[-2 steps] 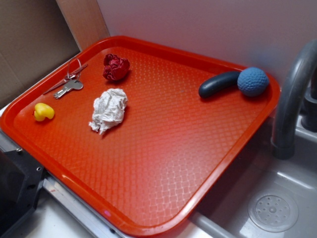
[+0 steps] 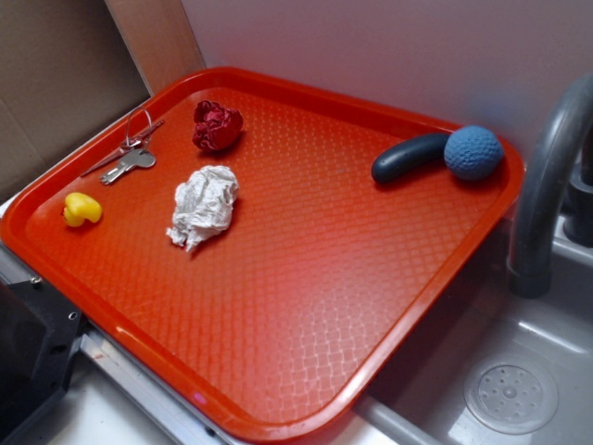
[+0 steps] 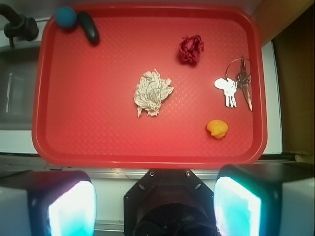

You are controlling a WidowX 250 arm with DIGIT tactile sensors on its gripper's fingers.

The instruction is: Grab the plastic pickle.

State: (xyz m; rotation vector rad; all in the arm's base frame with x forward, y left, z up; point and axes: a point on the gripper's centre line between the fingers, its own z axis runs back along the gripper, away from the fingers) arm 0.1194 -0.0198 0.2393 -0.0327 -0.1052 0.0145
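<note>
Red tray (image 2: 306, 306) beside a grey sink (image 2: 519, 389), pale wall behind, grey faucet (image 2: 542, 185) at the tray's sink-side edge. Pickle (image 2: 408, 156) flat on the tray in the far corner by the faucet, one end touching the blue ball (image 2: 473, 152); in the wrist view, pickle (image 3: 89, 27) just beside ball (image 3: 65, 16) at the top left corner. Crumpled white paper (image 2: 204, 206) near the tray's middle, well apart from the pickle. Crumpled red wad (image 2: 216, 125) toward the far rim, keys (image 2: 130, 158) on a ring next to it, small yellow piece (image 2: 82, 209) close to the near-left rim. Gripper (image 3: 155, 206) seen only in the wrist view, above the tray's near edge, jaws spread wide, holding nothing, far from the pickle. Fingers (image 3: 71, 206) glowing pale cyan at the bottom corners.
</note>
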